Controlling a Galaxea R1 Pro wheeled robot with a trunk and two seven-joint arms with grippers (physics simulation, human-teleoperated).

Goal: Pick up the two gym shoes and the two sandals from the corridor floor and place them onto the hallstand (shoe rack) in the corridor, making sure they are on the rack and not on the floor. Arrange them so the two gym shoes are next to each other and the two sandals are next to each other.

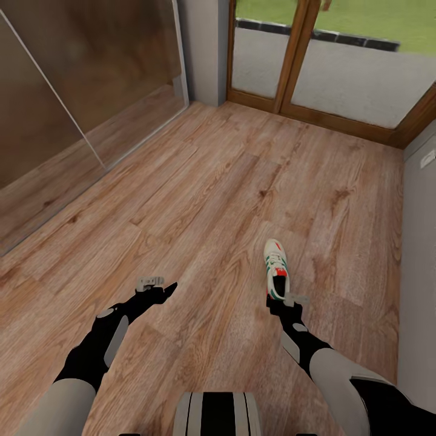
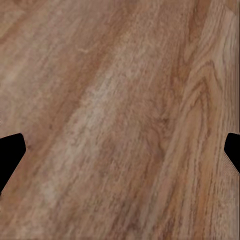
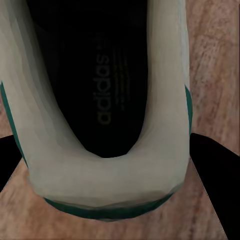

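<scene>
One white gym shoe (image 1: 275, 266) with green stripes and a red-orange tongue lies on the wood-plank corridor floor (image 1: 212, 200), toe pointing away from me. My right gripper (image 1: 282, 299) is at its heel. In the right wrist view the heel (image 3: 100, 185) sits between the black fingers (image 3: 215, 170), which press against both sides. My left gripper (image 1: 162, 289) hovers open over bare floor, its fingers (image 2: 10, 155) spread wide with nothing between them. The other gym shoe, the sandals and the hallstand are out of view.
A glossy brown sliding panel (image 1: 79, 79) runs along the left. A wood-framed glass door (image 1: 315, 60) closes the far end, and a grey wall (image 1: 421, 254) borders the right. My base (image 1: 218, 415) shows at the bottom centre.
</scene>
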